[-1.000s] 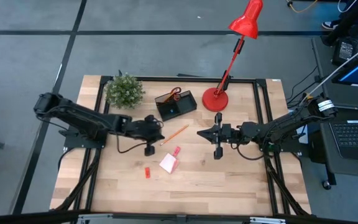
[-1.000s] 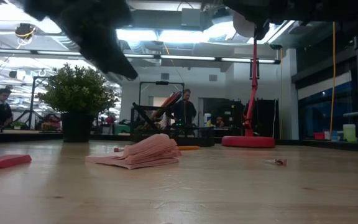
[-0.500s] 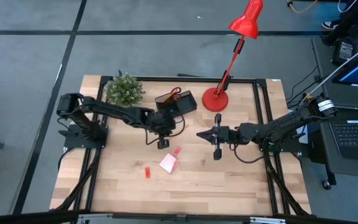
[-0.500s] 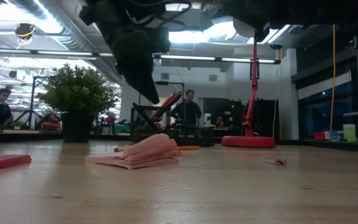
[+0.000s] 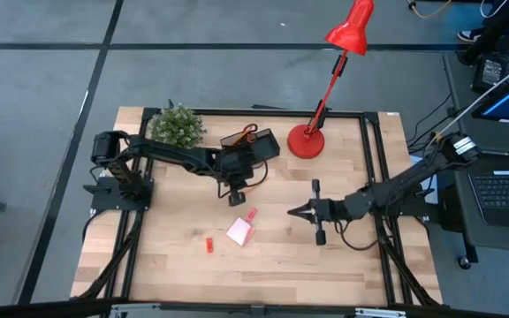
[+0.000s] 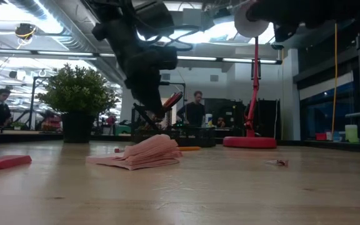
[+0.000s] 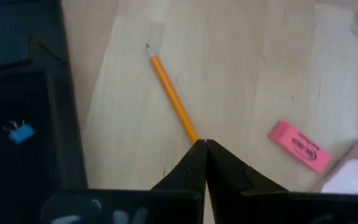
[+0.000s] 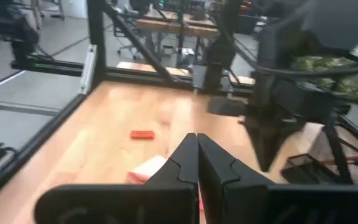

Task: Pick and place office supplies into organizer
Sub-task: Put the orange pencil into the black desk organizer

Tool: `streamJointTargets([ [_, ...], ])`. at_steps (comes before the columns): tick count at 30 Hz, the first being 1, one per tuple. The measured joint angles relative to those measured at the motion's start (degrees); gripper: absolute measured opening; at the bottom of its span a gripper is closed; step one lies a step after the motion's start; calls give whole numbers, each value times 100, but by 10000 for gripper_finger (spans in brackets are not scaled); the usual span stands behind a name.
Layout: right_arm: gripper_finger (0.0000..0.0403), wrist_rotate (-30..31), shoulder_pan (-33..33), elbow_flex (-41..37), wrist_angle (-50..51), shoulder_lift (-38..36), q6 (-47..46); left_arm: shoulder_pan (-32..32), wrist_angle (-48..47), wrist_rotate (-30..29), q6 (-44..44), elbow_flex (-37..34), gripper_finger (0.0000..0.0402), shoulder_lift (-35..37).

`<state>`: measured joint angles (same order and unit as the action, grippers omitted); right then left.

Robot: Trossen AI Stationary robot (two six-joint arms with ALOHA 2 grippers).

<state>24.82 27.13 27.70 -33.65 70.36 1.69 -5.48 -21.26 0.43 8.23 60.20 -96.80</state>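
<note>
My left gripper point(image 5: 236, 196) is shut and hovers off the table point(image 6: 157, 114), just on the near side of the black organizer point(image 5: 253, 148). In the left wrist view its fingertips point(image 7: 204, 144) stand over the middle of an orange pencil point(image 7: 169, 93) that lies flat on the wood. Beside the pencil lie a pink eraser point(image 7: 300, 146) and the pale note pad point(image 5: 239, 232). Red-handled scissors point(image 5: 247, 132) stick out of the organizer, and a blue clip point(image 7: 20, 132) lies inside it. My right gripper point(image 5: 292, 212) is shut and holds nothing, right of the note pad.
A small red block point(image 5: 209, 245) lies near the note pad, toward the near edge. The red lamp's base point(image 5: 306, 141) stands right of the organizer and a green potted plant point(image 5: 177, 128) left of it. People sit and stand in the room beyond the far edge.
My left arm has stretched out toward the right and far side, carrying its shut gripper to the organizer's near side and lower. My right gripper has drawn back toward the near edge and a little to the right. Nothing on the table has moved.
</note>
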Motion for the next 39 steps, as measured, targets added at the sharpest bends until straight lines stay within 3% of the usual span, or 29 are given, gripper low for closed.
streamJointTargets([
  [7,3,38,90,0,105,12,25,4,200,-227,0,26,4,5],
  [14,3,337,81,0,234,12,43,229,208,-372,-101,536,4,-218],
  [20,3,337,81,0,250,12,22,236,-435,-460,-296,920,6,-613],
  [27,3,317,81,0,317,12,20,234,-446,-713,-487,963,51,-910],
  [39,4,317,81,0,311,12,11,232,-492,-673,203,963,121,-969],
])
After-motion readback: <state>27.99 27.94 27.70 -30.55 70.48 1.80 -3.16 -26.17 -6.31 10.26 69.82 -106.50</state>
